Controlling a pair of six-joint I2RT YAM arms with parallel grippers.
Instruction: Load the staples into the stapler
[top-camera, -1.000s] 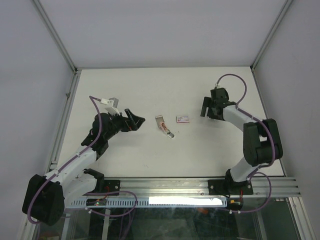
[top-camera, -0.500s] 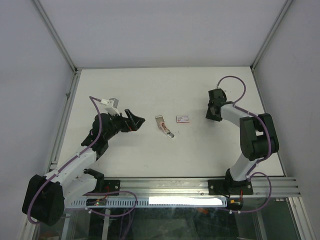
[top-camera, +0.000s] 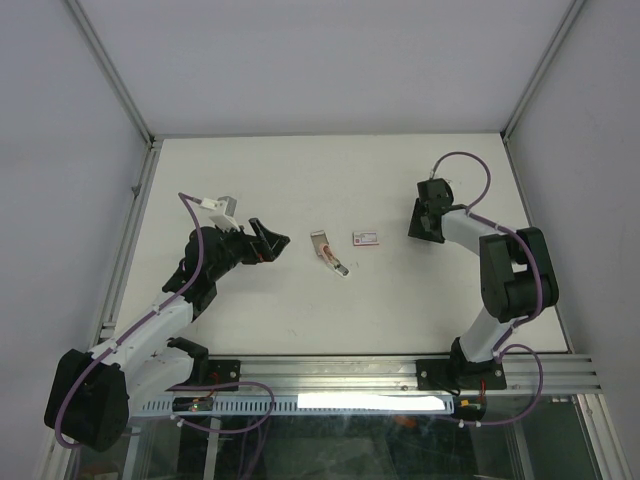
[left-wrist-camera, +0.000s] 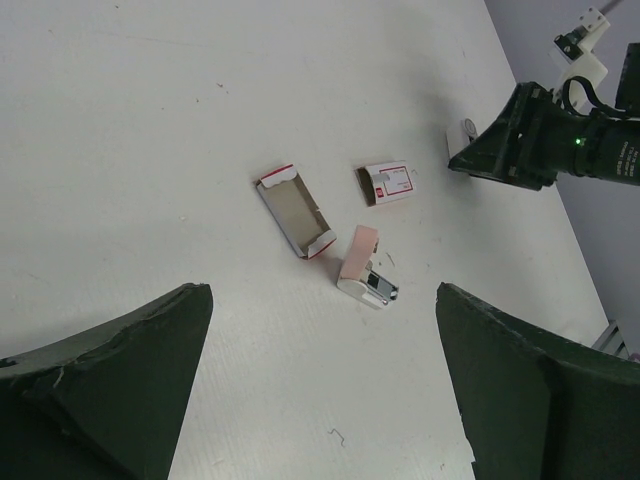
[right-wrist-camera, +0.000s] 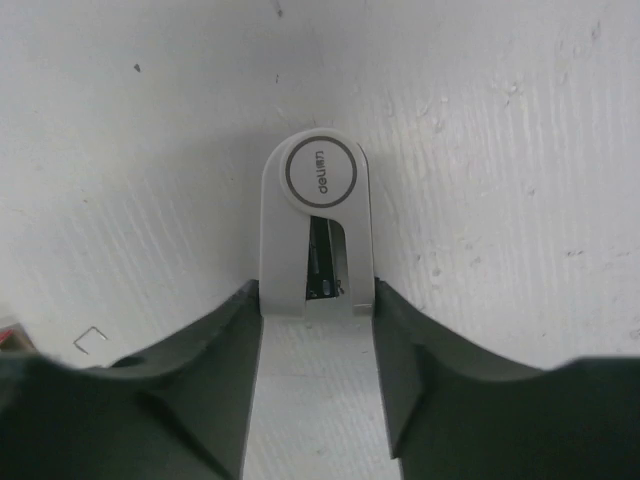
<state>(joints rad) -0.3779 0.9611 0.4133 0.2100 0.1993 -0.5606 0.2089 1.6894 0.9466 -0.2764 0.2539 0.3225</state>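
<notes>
Wider a second ago, the right gripper (top-camera: 420, 225) is being opened again around a white rounded piece (right-wrist-camera: 318, 230), clear only in its wrist view. The left gripper (left-wrist-camera: 322, 292) is being held wide and empty, with the stapler (left-wrist-camera: 364, 268) and staples (left-wrist-camera: 386, 184) lying between them.

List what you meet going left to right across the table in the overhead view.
Left tool, open → open cardboard tray → stapler → staple box → right tool, opening around a white piece.
</notes>
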